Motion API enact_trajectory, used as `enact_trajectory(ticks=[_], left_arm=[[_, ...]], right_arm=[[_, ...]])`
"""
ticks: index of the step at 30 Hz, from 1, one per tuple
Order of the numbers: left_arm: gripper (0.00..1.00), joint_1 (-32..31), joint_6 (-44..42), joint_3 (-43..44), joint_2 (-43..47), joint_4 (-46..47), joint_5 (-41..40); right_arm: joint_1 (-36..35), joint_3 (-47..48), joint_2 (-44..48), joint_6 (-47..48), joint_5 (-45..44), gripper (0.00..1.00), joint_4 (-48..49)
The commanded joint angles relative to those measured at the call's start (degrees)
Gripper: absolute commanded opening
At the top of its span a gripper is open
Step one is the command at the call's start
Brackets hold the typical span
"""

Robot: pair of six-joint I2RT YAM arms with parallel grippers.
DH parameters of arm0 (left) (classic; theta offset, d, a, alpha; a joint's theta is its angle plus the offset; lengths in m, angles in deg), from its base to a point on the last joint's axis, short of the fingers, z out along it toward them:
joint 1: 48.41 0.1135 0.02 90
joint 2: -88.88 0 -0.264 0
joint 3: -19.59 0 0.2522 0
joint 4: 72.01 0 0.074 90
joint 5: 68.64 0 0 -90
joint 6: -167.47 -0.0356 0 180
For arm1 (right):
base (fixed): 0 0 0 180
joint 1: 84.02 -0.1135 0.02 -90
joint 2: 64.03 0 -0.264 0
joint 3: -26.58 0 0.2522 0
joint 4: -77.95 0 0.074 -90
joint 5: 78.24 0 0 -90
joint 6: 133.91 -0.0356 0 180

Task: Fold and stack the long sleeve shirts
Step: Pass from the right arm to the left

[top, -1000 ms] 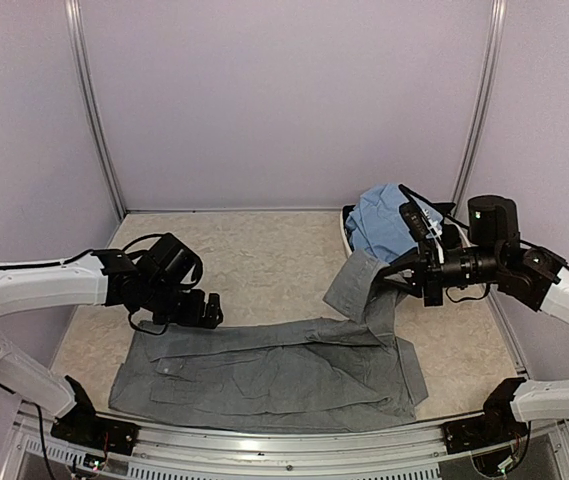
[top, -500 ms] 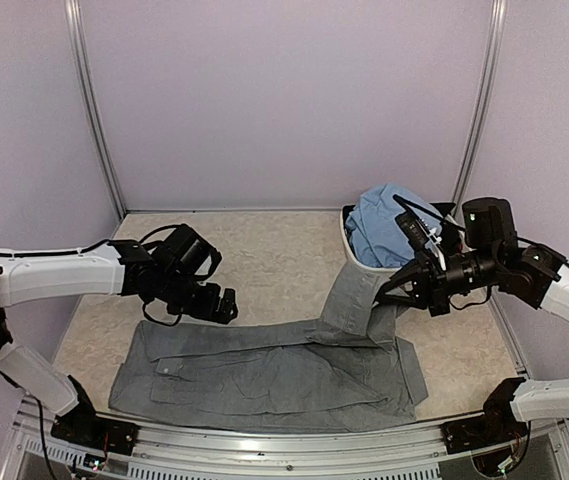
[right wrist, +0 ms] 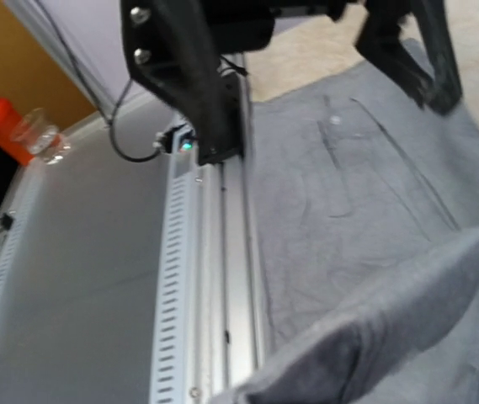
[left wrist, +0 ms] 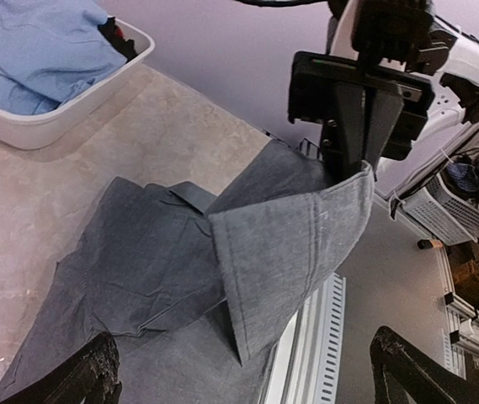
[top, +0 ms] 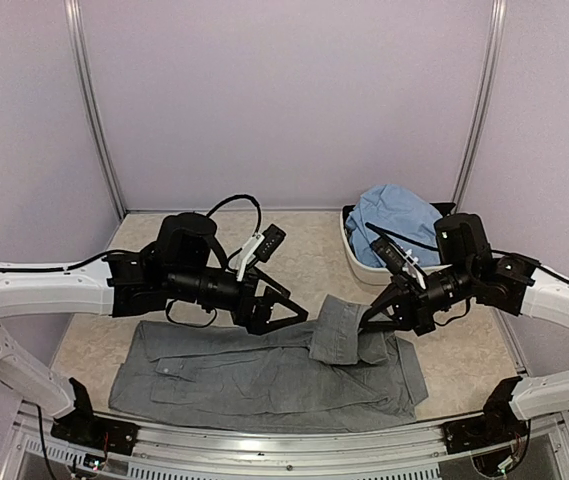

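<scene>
Currently: grey shirt (top: 264, 375) flat on tabletop (top: 264, 260), sleeve (top: 339, 330) pinched aloft by right end effector (top: 372, 320); left end effector (top: 286, 318) spread, empty, beside sleeve. Cloth looks soft, light, floppy; likely best gripped at cuff or hems.

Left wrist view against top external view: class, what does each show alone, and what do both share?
Left wrist only: stitching on the raised sleeve cuff and a white crate beyond the table. Top external only: the grey shirt spread whole, and the left arm. Both: the right gripper shut on that sleeve; the light blue shirt in the white basin.
</scene>
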Motion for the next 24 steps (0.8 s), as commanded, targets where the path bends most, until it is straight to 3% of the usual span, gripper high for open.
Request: enact_trajectory(ticks=[1, 14, 18, 22, 24], left_arm=[[0.99, -0.50, -4.63, 2.03, -3.13, 8.35, 12.85], [0.96, -0.13, -2.51, 7.28, -15.44, 17.36, 25.19], [0.78, -0.73, -1.36, 6.64, -16.31, 20.53, 29.10], [0.51, -0.40, 0.44, 6.35, -17.25, 22.62, 32.25], [0.31, -0.24, 2.00, 6.17, -17.91, 24.48, 34.12]], right_arm=[[-0.73, 0.10, -1.69, -0.40, 6.58, 0.00, 5.07], [-0.95, 0.37, 0.09, -1.89, 10.13, 0.00, 8.51], [-0.97, 0.19, 0.18, -1.74, 9.59, 0.00, 8.15], [-0.94, 0.19, 0.05, -1.85, 8.89, 0.00, 8.08], [-0.93, 0.32, -0.13, -1.85, 8.67, 0.00, 7.99]])
